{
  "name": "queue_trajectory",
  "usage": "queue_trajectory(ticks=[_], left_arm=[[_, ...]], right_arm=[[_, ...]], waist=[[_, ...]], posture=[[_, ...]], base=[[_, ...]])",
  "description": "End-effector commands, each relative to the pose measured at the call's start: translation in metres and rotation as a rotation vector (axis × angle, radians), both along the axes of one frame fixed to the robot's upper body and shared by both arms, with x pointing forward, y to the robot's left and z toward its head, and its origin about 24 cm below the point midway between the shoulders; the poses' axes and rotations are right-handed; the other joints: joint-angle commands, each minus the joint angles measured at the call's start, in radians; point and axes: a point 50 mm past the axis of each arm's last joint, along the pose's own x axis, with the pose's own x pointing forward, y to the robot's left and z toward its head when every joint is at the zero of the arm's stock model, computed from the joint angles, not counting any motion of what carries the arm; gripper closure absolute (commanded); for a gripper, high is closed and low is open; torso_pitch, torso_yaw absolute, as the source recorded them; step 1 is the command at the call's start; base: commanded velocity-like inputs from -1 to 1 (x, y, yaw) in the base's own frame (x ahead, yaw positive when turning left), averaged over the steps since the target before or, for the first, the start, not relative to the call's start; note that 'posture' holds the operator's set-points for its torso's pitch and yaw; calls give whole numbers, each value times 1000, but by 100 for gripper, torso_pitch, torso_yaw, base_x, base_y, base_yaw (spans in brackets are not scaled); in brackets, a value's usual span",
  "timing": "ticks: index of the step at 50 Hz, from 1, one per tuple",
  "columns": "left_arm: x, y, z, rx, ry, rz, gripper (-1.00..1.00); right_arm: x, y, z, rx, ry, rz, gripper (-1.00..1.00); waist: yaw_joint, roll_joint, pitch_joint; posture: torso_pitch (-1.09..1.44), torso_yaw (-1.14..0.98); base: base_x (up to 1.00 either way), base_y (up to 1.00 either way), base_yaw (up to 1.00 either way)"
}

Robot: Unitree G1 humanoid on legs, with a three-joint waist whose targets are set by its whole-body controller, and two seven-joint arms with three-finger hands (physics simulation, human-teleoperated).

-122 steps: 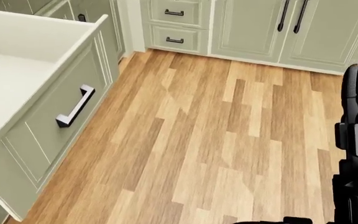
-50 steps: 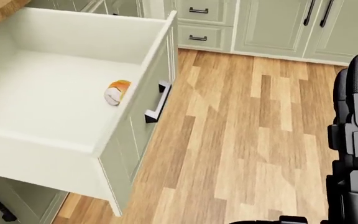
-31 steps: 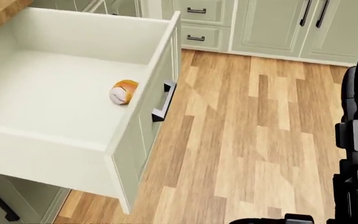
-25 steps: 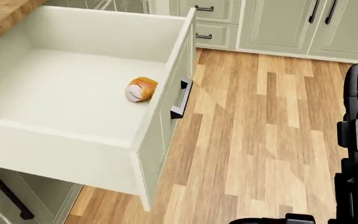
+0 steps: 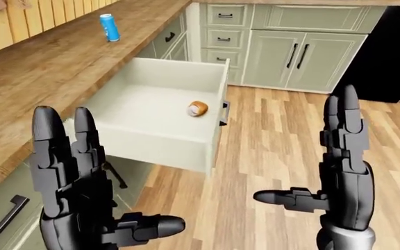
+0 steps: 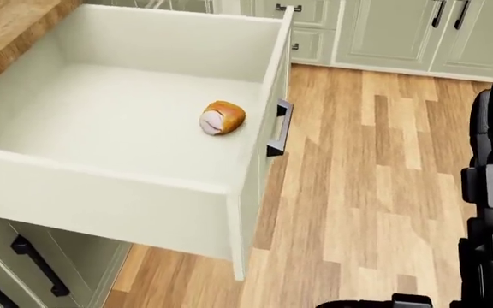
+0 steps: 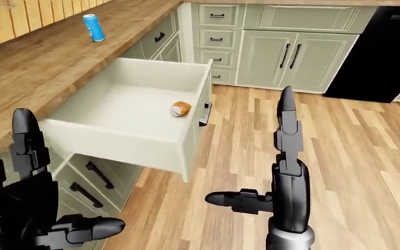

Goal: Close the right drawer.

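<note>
Open drawer (image 6: 255, 170) with bread roll (image 6: 222, 117) inside

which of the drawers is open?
The drawer under the wooden counter, pulled far out with a bread roll inside. All other drawers sit flush.

We see blue can (image 5: 109, 27) at eleven o'clock on wooden counter (image 5: 54, 67) | black appliance (image 5: 388, 52) at two o'clock

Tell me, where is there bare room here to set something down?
Most of the open drawer floor is bare; only a bread roll lies near its handled front. The wooden counter is bare apart from a blue can by the wall. Nothing looks crowded.
</note>
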Motion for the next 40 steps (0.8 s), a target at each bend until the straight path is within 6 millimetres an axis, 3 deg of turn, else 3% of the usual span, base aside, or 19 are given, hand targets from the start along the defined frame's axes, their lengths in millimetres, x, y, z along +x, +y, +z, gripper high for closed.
queue_trajectory(ticks=[1, 3, 4, 5, 12, 14, 16, 18, 19, 21, 25, 27, 28, 29, 30, 31, 32, 35, 40], left_arm=[[-4, 1, 7, 1, -46, 7, -100], [-4, 1, 8, 1, -46, 7, -100], [-4, 1, 8, 1, -47, 8, -100], [-5, 1, 8, 1, -47, 8, -100], [-4, 1, 8, 2, -46, 7, -100], [-4, 1, 8, 2, -46, 6, -100], [-3, 1, 8, 2, -46, 7, -100], [-3, 1, 7, 2, -45, 7, -100], [-3, 2, 7, 2, -46, 7, -100], [-3, 2, 6, 2, -46, 7, -100], [-3, 2, 5, 2, -46, 7, -100], [-3, 2, 5, 2, -46, 7, -100], [-3, 2, 5, 2, -46, 7, -100], [-3, 2, 6, 2, -46, 7, -100], [-4, 2, 6, 2, -47, 7, -100], [-4, 2, 6, 1, -47, 7, -100], [-4, 2, 6, 1, -47, 7, -100], [-4, 2, 6, 1, -47, 7, -100], [-4, 2, 6, 1, -47, 7, -100]], right_arm=[[-4, 4, 10, -5, -58, 15, -100], [-4, 4, 11, -4, -57, 15, -100], [-4, 4, 11, -4, -57, 14, -100], [-4, 4, 11, -5, -58, 15, -100], [-3, 3, 6, -5, -56, 14, -100], [-3, 3, 6, -5, -55, 14, -100], [-3, 3, 7, -5, -55, 14, -100], [-3, 3, 6, -5, -54, 15, -100], [-3, 3, 7, -5, -54, 14, -100], [-3, 3, 7, -5, -54, 15, -100], [-3, 3, 7, -4, -52, 14, -100], [-3, 3, 7, -5, -52, 14, -100], [-3, 3, 7, -4, -51, 14, -100], [-3, 3, 7, -6, -52, 14, -100], [-3, 3, 7, -5, -52, 14, -100], [-3, 3, 7, -4, -53, 13, -100], [-4, 3, 8, -5, -53, 13, -100], [-3, 3, 7, -5, -51, 12, -100], [-3, 3, 6, -5, -51, 12, -100]], waist=[[2, 5, -10], [9, 67, -22], [16, 21, -12], [12, 29, -10], [13, -33, -12], [12, -57, -11], [10, -102, -20], [-4, -75, -15], [3, -84, -12], [1, -79, -21], [5, -45, -10], [3, -14, -7], [2, 10, -11], [4, 49, -25], [3, 50, -36], [16, 28, -13], [13, 27, -5], [13, -3, -15], [12, -46, -11]], posture=[[0, 0], [0, 0], [0, 0], [0, 0], [0, 0], [0, 0], [0, 0], [0, 0], [0, 0], [0, 0], [0, 0], [0, 0], [0, 0], [0, 0], [0, 0], [0, 0], [0, 0], [0, 0], [0, 0]], base=[[0, 20, 0], [0, 22, 0], [0, 22, 0], [0, 22, 0], [0, 21, 0], [0, 22, 0], [0, 22, 0], [0, 22, 0], [0, 21, 0], [0, 22, 0], [0, 22, 0], [0, 21, 0], [0, 22, 0], [0, 22, 0], [0, 22, 0], [0, 22, 0], [0, 23, 0], [0, 21, 0], [0, 22, 0]])
